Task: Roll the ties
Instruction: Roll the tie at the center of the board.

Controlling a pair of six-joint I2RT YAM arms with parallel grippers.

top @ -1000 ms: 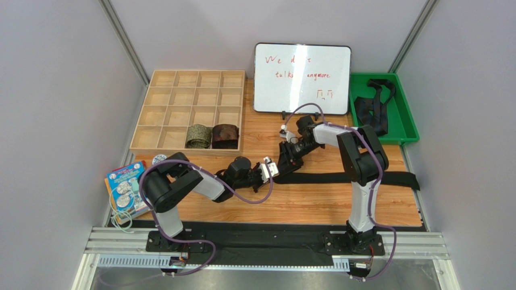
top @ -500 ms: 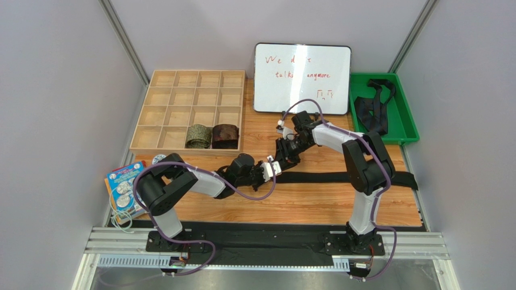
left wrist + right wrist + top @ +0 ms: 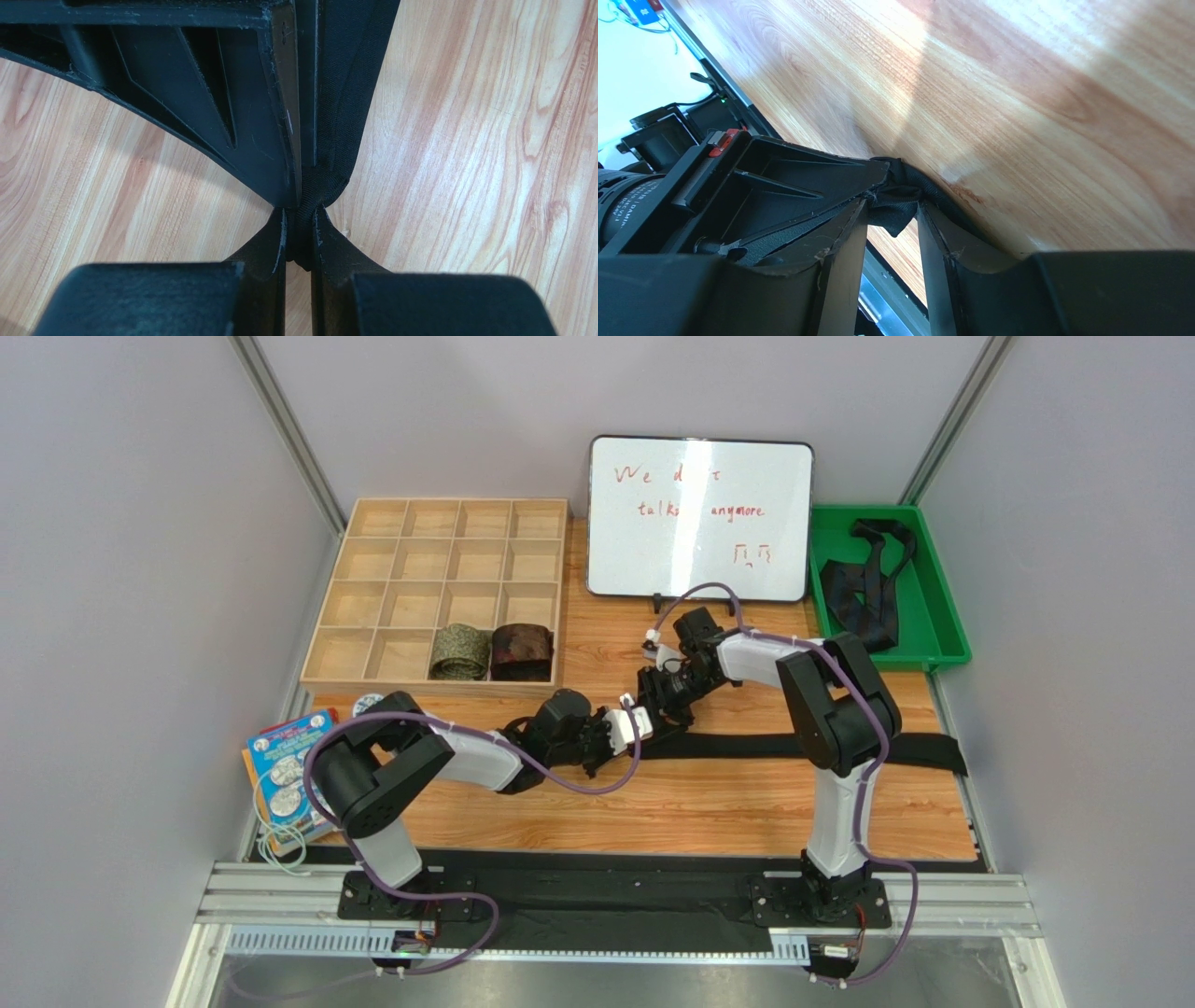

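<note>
wood-grain table (image 3: 701, 812) inside a booth of plain grey walls, with a metal rail along the near edge. at the back left is a wooden compartment tray (image 3: 330, 623); its nearest row holds an olive-green coiled tie (image 3: 459, 651) and, in the next compartment, a reddish-brown coiled tie (image 3: 522, 651). a whiteboard (image 3: 699, 515) stands at the back, and a green bin (image 3: 957, 623) at the right holds loose black ties (image 3: 859, 588). a colourful booklet (image 3: 288, 770) lies at the left edge.

a long black tie (image 3: 814, 746) lies flat across the table, reaching its right edge. its left end is covered from above by both claws, so any roll there cannot be made out. the left gripper (image 3: 627, 727) is nearly closed, pinching the tie's edge. the right gripper (image 3: 659, 703) stands partway apart, with the tie's bunched end filling the gap at its tips. glare washes out part of the whiteboard writing.

against a second ago, both arms have barely moved; the strip and coils lie as before.
</note>
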